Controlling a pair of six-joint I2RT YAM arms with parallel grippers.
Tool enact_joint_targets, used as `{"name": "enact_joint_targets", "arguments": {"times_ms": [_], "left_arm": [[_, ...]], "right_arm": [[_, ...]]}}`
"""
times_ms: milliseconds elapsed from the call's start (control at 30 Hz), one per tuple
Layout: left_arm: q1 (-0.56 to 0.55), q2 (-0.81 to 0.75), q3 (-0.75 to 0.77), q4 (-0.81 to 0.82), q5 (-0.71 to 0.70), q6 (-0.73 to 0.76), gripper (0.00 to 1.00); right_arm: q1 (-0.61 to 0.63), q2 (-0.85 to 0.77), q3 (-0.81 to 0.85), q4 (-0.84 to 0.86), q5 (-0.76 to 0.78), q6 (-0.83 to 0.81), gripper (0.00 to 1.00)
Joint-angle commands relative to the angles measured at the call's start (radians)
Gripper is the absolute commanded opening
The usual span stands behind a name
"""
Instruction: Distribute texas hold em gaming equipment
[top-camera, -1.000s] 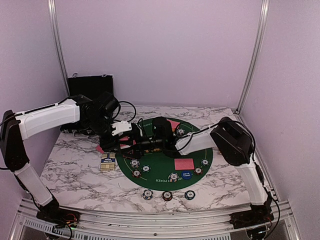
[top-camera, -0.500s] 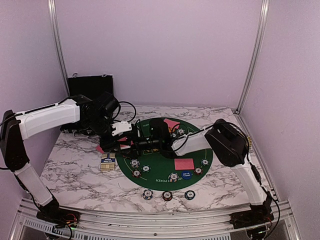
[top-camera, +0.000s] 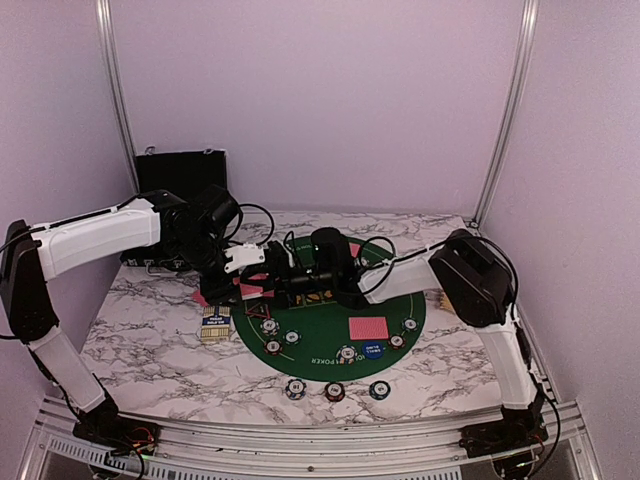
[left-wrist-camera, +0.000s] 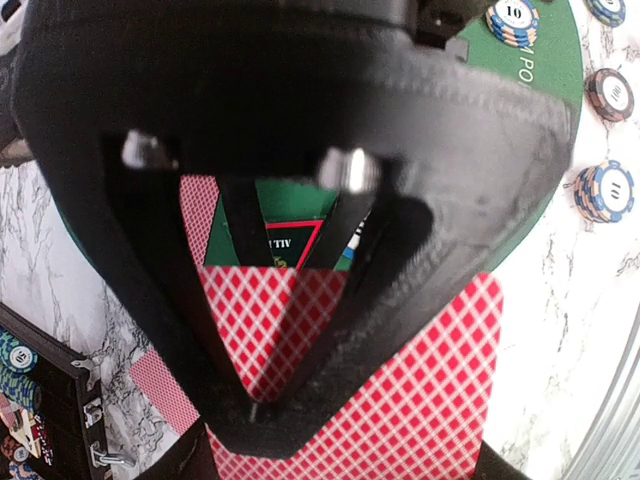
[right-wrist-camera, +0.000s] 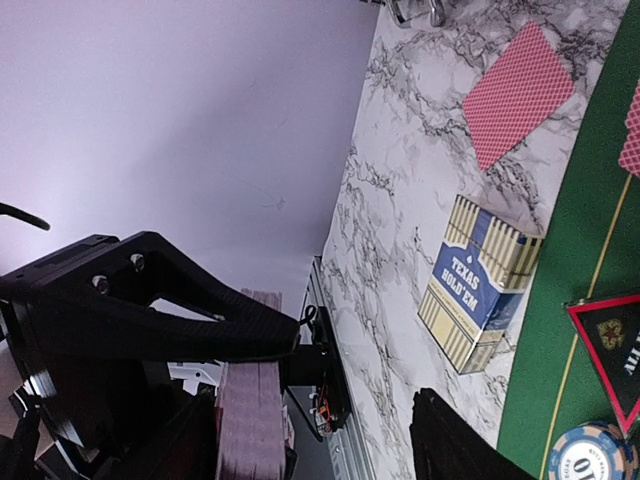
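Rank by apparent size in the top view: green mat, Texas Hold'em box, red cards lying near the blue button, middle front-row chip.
1. green mat
2. Texas Hold'em box and red cards, too alike to rank
3. middle front-row chip, smallest

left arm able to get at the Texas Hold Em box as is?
Reach, likely yes: the box lies uncovered on the marble table, close beside the left gripper. Grabbing, no: it is shut on red-backed cards.

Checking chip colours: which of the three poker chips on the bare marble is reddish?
The middle round reddish-brown poker chip; left neighbour and right neighbour look bluish-grey.
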Motion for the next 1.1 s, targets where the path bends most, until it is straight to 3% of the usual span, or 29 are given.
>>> {"name": "enact_joint_targets", "arguments": {"times_ms": [0,633,700,833,1067], "left_arm": [[0.002,-0.016,0.030,-0.010,-0.013,0.008,0.00],[0.002,-0.005,0.021,-0.010,-0.042,0.016,0.00],[0.002,-0.003,0.018,-0.010,-0.046,0.018,0.00],[0.002,0.005,0.025,-0.010,-0.038,0.016,0.00],[0.002,0.005,0.035,-0.010,-0.025,0.008,0.00]], "right_arm": [[-0.012,-0.050,-0.047,-0.062,0.003,-0.057,0.61],[-0.031,-0.150,-0.114,-0.081,-0.005,-0.087,0.34],[-0.030,-0.156,-0.118,-0.074,-0.006,-0.082,0.40],[-0.015,-0.151,-0.102,-0.087,0.001,-0.090,0.68],[0.017,-0.082,-0.044,-0.033,-0.009,-0.035,0.74]]}}
